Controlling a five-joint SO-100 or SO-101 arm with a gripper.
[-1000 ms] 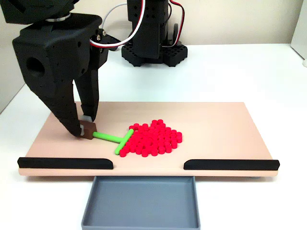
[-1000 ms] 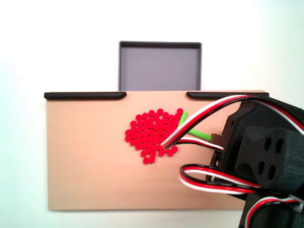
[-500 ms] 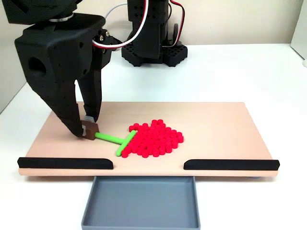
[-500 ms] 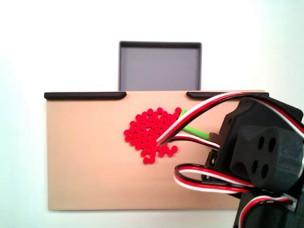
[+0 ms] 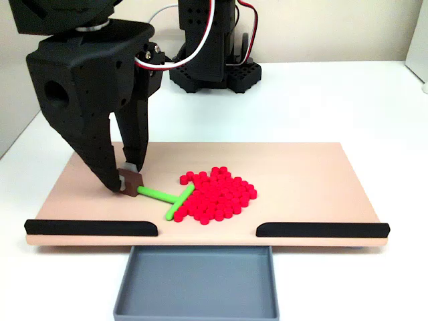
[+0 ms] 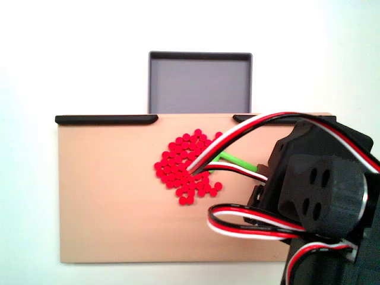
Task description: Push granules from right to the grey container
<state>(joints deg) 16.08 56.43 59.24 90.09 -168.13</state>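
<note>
Beige board [image 5: 301,174] on the white worktop [image 5: 334,100] is the largest thing we see, with the grey container [image 5: 197,281] empty just beyond its front edge, between two black strips [image 5: 90,227]. We see the claw [image 5: 129,179] clamped on the brown end block of the green T-shaped stick [image 5: 160,195], whose handle runs lengthwise along the board and whose crossbar touches the granules [image 5: 217,194], clustered mid-board.
</note>
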